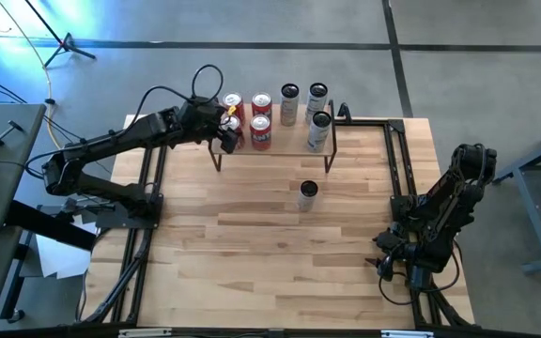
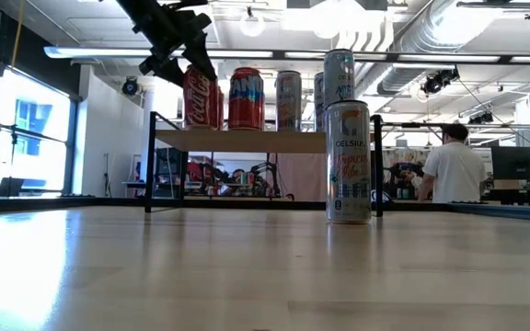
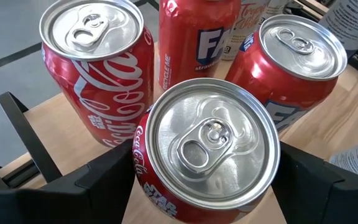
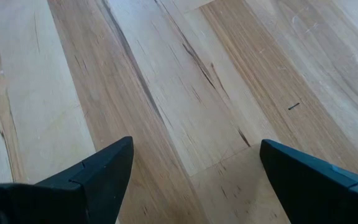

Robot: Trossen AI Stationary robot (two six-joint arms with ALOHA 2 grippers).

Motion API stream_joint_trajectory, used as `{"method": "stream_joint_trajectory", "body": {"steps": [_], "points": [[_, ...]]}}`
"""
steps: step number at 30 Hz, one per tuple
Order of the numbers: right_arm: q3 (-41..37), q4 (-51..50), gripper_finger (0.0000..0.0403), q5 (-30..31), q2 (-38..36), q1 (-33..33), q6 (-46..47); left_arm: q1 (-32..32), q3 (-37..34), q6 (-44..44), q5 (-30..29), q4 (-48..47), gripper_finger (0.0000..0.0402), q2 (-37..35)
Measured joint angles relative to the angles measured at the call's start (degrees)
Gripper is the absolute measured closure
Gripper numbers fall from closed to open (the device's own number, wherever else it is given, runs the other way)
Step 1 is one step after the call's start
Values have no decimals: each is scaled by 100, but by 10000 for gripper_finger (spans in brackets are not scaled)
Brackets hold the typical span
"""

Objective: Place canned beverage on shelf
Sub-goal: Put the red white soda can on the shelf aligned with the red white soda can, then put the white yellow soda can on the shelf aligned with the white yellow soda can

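The shelf (image 1: 287, 143), a light wood plank on thin black legs, stands at the table's far side and carries several cans. On its near left corner a red Coca-Cola can (image 3: 207, 155) stands upright on its base. My left gripper (image 3: 207, 163) is open, one finger on either side of this can just below its rim, slanting down from the left. A slim silver Celsius can (image 1: 308, 194) stands upright on the table in front of the shelf. My right gripper (image 4: 194, 163) hangs open over bare wood near the table's right edge.
Another Coca-Cola can (image 3: 98, 68) and two red Fanta cans (image 3: 294, 68) crowd close behind the can between my fingers. Slim silver cans (image 1: 318, 130) fill the shelf's right part. A black frame (image 1: 397, 160) runs along the table's sides. A person (image 2: 454, 170) stands far behind.
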Motion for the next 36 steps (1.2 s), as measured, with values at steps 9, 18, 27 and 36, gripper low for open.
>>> {"method": "stream_joint_trajectory", "body": {"steps": [9,18,27,36], "points": [[0,1,64,0,0,1,1,0,0,27,-4,-102,87,-2],[0,-1,64,0,0,1,1,0,22,185,0,64,53,-20],[0,0,64,0,0,1,0,-51,20,178,-170,-15,50,-225],[-2,1,64,2,0,2,0,-465,11,-514,-501,-1000,50,-785]]}}
